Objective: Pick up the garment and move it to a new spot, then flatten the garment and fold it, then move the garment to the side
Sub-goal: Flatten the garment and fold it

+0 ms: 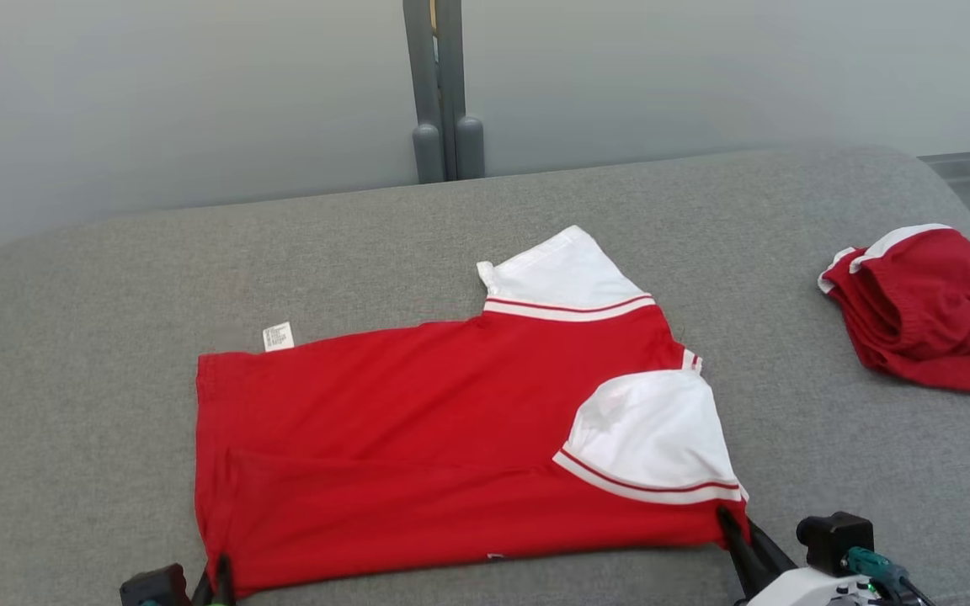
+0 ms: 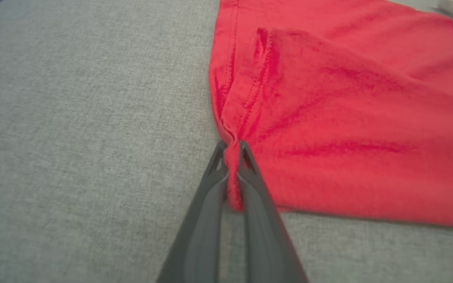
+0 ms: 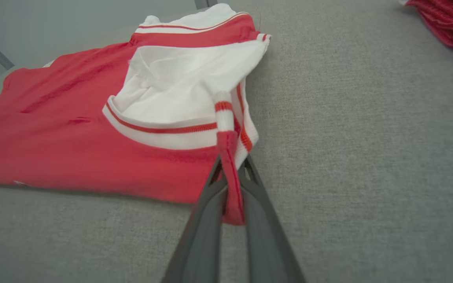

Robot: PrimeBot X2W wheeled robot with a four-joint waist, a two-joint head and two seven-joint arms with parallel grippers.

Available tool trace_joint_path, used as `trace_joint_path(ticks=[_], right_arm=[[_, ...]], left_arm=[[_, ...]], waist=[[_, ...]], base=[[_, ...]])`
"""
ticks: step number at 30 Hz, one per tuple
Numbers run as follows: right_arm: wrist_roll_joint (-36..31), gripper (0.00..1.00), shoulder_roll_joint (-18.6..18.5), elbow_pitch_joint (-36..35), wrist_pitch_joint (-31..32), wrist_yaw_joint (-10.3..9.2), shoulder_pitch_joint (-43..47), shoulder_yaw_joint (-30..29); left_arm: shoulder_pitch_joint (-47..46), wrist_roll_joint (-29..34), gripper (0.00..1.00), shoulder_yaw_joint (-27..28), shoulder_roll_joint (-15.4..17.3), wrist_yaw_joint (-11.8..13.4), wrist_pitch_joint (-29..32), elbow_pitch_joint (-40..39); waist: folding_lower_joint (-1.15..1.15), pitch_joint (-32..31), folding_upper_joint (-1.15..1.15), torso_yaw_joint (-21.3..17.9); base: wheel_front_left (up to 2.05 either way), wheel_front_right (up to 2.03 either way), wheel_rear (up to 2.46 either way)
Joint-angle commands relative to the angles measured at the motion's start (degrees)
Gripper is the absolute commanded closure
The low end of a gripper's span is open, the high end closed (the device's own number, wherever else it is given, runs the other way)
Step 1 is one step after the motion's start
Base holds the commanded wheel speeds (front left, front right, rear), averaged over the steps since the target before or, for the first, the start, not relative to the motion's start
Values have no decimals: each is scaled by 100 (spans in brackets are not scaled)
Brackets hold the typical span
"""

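**Fold under way, both near corners pinched**

The red T-shirt (image 1: 418,421) with white sleeves lies flat in the middle of the grey cushion (image 1: 114,295). At the cushion's near edge, the left gripper (image 2: 232,147) is clamped on the hem corner and the right gripper (image 3: 230,161) pinches the sleeve-side corner. The next move probably calls for letting go of both corners. A crumpled red garment (image 1: 931,311) sits at the cushion's right end.

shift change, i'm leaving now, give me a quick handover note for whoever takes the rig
Left gripper: jaws shut on the red shirt's near hem corner.
Right gripper: jaws shut on its near corner by the white sleeve.
Shirt lies flat on the grey cushion; sleeve lies folded onto the body.
To do: fold it over, then move it aside.
Another red garment lies at far right.
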Motion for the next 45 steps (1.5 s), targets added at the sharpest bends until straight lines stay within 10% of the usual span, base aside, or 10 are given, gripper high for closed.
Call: trace_joint_path(ticks=[1,10,11,12,23,45], right_arm=[[44,100,-39,-30,2,-10,63,18],[118,100,-102,-90,3,-10,254,78],[121,55,-99,-74,3,-10,259,0],[123,0,-85,-71,3,-10,256,-64],[-302,0,-160,-696,3,-10,-522,-931],[-104,0,-277,438,92,-10,-3660,321]], left_arm=[[96,58,100,29,71,50,6,31],[353,125,100,157,21,78,14,209],[343,140,96,153,15,81,14,222],[321,148,2,165,11,113,15,215],[-460,395,0,365,100,44,5,-937],[-3428,332,0,59,599,-306,221,1280]], waist=[[0,-93,0,-79],[0,-32,0,-63],[0,-22,0,-46],[0,-10,0,-24],[0,699,0,159],[0,2087,0,46]], base=[[0,0,0],[0,0,0],[0,0,0],[0,0,0],[0,0,0],[0,0,0]])
